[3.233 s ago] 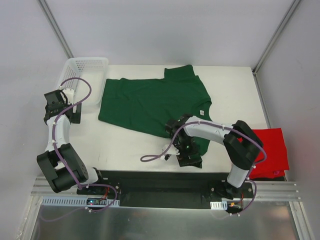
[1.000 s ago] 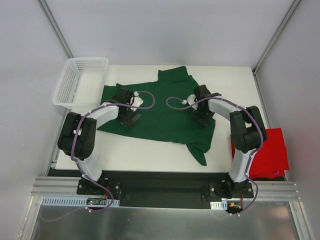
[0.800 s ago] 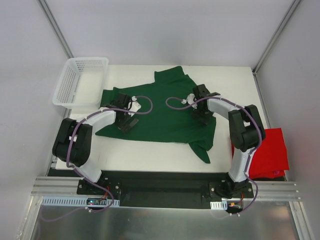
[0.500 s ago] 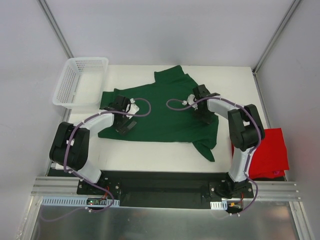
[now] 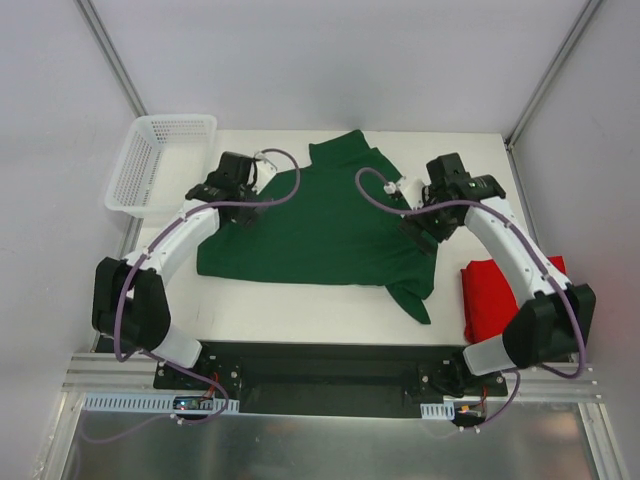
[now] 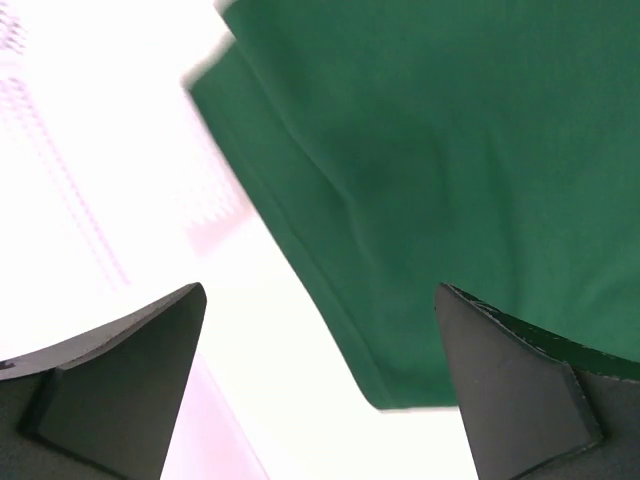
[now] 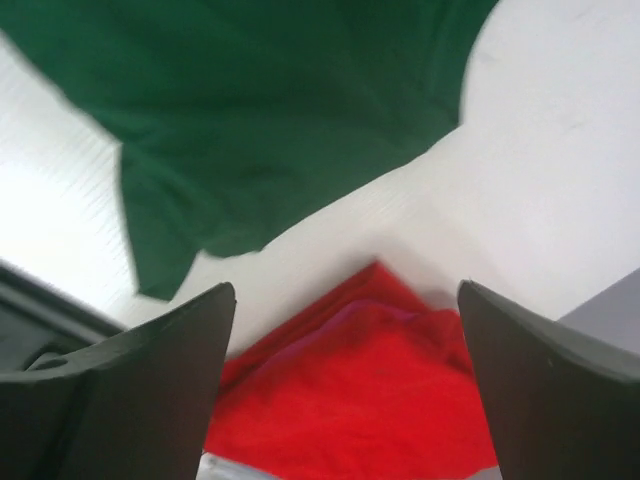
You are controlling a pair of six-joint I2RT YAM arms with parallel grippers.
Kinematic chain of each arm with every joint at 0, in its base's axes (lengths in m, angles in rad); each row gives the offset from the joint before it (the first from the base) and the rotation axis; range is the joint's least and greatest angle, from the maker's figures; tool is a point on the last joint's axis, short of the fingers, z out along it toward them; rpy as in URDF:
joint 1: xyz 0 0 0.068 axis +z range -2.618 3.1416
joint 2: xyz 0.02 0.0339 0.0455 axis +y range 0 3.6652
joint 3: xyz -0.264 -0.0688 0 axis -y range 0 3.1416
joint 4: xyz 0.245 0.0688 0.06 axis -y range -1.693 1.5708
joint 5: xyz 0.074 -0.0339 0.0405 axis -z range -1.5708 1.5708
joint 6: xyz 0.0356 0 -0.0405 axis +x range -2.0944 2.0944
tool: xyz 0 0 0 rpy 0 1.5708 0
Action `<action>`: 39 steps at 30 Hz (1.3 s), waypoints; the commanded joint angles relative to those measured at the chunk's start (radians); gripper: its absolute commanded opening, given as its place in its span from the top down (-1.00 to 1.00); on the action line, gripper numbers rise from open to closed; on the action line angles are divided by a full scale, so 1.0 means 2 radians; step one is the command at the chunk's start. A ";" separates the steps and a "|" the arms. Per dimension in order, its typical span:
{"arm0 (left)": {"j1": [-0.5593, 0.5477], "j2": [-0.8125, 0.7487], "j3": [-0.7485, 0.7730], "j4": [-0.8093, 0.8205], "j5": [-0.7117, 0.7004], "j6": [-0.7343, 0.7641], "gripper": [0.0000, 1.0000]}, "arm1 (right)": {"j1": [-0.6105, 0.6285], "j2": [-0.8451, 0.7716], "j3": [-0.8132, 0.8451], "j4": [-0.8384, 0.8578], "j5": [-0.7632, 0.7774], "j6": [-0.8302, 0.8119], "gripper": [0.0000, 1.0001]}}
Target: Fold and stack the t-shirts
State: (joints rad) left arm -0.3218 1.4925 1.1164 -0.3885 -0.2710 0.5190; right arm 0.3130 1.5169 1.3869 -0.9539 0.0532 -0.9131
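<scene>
Though both shirts are out on the table (image 5: 300, 300), only the red one is folded so far, I'd say. The green shirt (image 5: 320, 225) lies spread over the middle, mostly flat but skewed. One sleeve trails toward the near edge and another part pokes toward the far edge. The red shirt (image 5: 492, 298) sits folded at the table's right edge, just beside the green one's trailing sleeve and not on it. So no stack: the green shirt's fold and the stacking are left.

The left gripper (image 6: 318, 300) has its fingers spread wide and nothing between them. It hangs above the green shirt's left edge, near the white basket (image 5: 160, 160) at the far left corner. Contact with the cloth: none that I can see.

The right gripper (image 7: 345, 290) is likewise wide and empty. It hovers over the green shirt's right side, with bare table and red shirt below its camera. It doesn't look to be touching anything.
</scene>
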 commanded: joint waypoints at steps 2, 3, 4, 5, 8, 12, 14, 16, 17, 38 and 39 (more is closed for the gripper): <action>-0.005 0.056 0.088 0.003 0.004 -0.005 -0.98 | 0.005 -0.073 -0.100 -0.079 -0.145 -0.008 -0.95; -0.006 0.068 0.106 0.002 0.000 -0.005 -0.99 | 0.008 -0.086 -0.143 -0.072 -0.147 -0.019 -0.93; -0.006 0.088 0.112 0.001 -0.003 -0.003 -0.99 | 0.008 -0.109 -0.163 -0.065 -0.143 -0.036 -0.90; -0.008 0.097 0.117 0.002 -0.003 -0.001 -0.99 | 0.012 -0.120 -0.181 -0.057 -0.142 -0.047 -0.90; -0.009 0.126 0.133 0.002 -0.009 -0.001 -0.99 | 0.023 -0.152 -0.244 -0.048 -0.145 -0.074 -0.86; -0.013 0.143 0.138 0.003 -0.009 -0.006 -0.99 | 0.048 -0.176 -0.297 0.001 -0.123 -0.079 -0.81; -0.016 0.145 0.137 0.002 -0.013 -0.008 -0.98 | 0.059 -0.183 -0.311 0.017 -0.126 -0.080 -0.78; -0.018 0.144 0.134 0.002 -0.015 -0.006 -0.99 | 0.064 -0.190 -0.315 0.030 -0.135 -0.076 -0.76; -0.019 0.143 0.133 0.003 -0.017 -0.006 -0.98 | 0.074 -0.192 -0.318 0.040 -0.139 -0.074 -0.77; -0.019 0.104 0.080 0.003 -0.029 0.007 -0.99 | 0.127 -0.119 -0.317 0.048 -0.070 -0.055 -0.71; -0.020 0.107 0.082 0.003 -0.029 0.006 -0.99 | 0.127 -0.123 -0.320 0.044 -0.068 -0.056 -0.72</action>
State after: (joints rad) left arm -0.3542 1.7500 1.2812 -0.3817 -0.3046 0.5213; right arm 0.5629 1.3312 0.7467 -0.7937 -0.1062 -1.0328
